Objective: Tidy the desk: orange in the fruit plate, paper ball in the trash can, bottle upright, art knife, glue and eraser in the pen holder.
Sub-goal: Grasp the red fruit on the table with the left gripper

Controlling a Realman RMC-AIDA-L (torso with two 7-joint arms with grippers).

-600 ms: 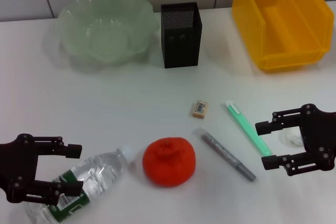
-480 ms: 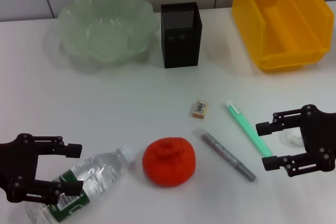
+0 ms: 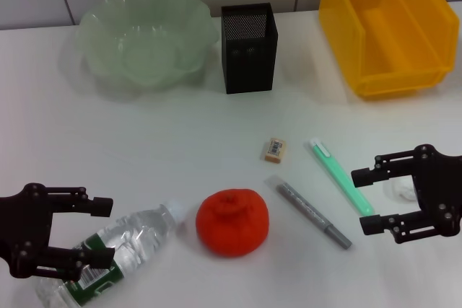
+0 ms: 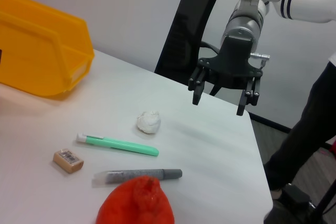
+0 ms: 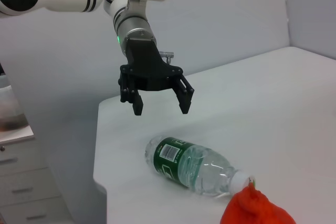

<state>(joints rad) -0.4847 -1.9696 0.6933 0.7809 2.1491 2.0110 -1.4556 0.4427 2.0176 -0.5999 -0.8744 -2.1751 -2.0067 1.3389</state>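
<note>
The clear bottle (image 3: 108, 254) with its green-and-white label lies on its side near the table's (image 3: 166, 142) front left corner, cap toward the red-orange orange (image 3: 232, 221) at the front edge's middle, while the small white paper ball (image 3: 401, 190) sits near the right edge. My left gripper (image 3: 101, 230) hangs wide open above the bottle's label end, holding nothing. My right gripper (image 3: 366, 198) hangs slightly less wide and empty above the paper ball, fingertips toward the green art knife (image 3: 341, 176).
</note>
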